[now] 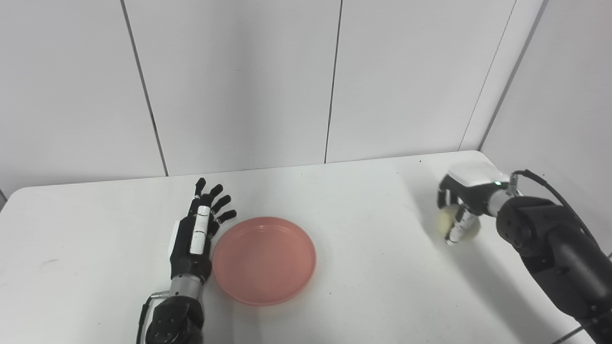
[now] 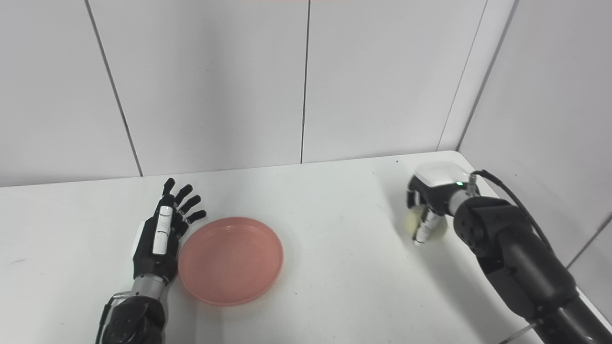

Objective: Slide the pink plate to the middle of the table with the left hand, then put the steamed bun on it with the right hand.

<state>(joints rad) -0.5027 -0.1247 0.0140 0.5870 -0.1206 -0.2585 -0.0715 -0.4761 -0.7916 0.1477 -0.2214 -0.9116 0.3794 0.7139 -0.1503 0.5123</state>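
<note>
The pink plate (image 1: 264,259) lies flat on the white table (image 1: 363,267), a little left of centre and empty. My left hand (image 1: 196,234) rests on edge against the plate's left rim, open, fingers stretched toward the back wall. At the table's far right, my right hand (image 1: 459,203) is curled down over the pale steamed bun (image 1: 445,221), fingers and thumb wrapped around it. The bun is partly hidden by the hand and looks to be on or just above the tabletop.
White wall panels (image 1: 239,81) stand close behind the table, and a side wall (image 1: 564,95) closes in at the right. The table's right edge runs just past the right arm (image 1: 554,253). Bare tabletop lies between plate and bun.
</note>
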